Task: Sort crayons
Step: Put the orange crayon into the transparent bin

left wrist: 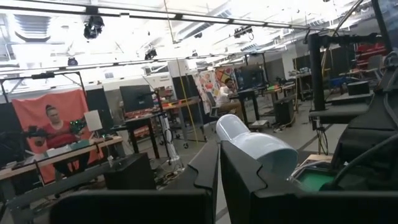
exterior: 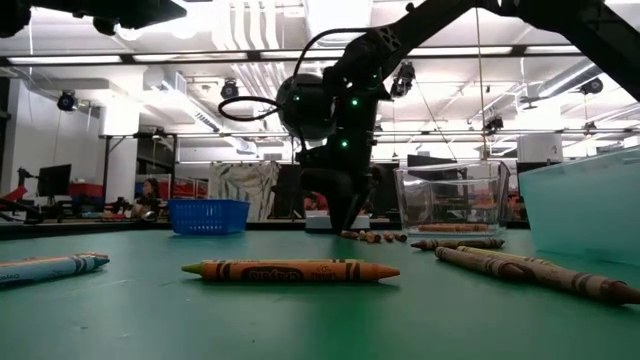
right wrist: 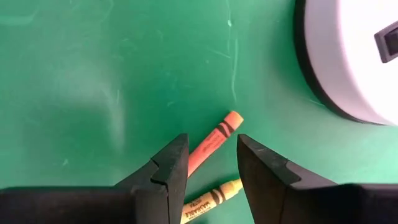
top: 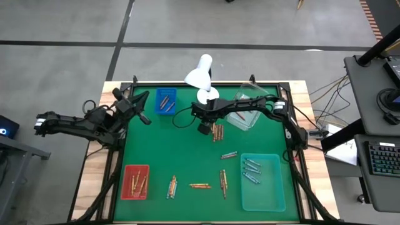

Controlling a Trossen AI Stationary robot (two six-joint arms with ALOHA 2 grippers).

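My right gripper (right wrist: 211,146) (top: 205,129) points down over the middle of the green table, open. Its fingers stand on either side of an orange-red crayon (right wrist: 217,135) that lies flat on the table. A yellow crayon (right wrist: 211,198) lies beside it; both belong to a small cluster of crayons (top: 217,132). More loose crayons (top: 200,185) lie toward the near edge. My left gripper (left wrist: 219,155) (top: 139,103) is shut and empty, raised at the table's left edge beside the blue tray (top: 165,100).
A white lamp (top: 201,74) has its base (right wrist: 354,56) close to my right gripper on the far side. A clear container (top: 247,111) stands at the far right. The red tray (top: 135,181) and teal tray (top: 262,182) hold crayons near the front.
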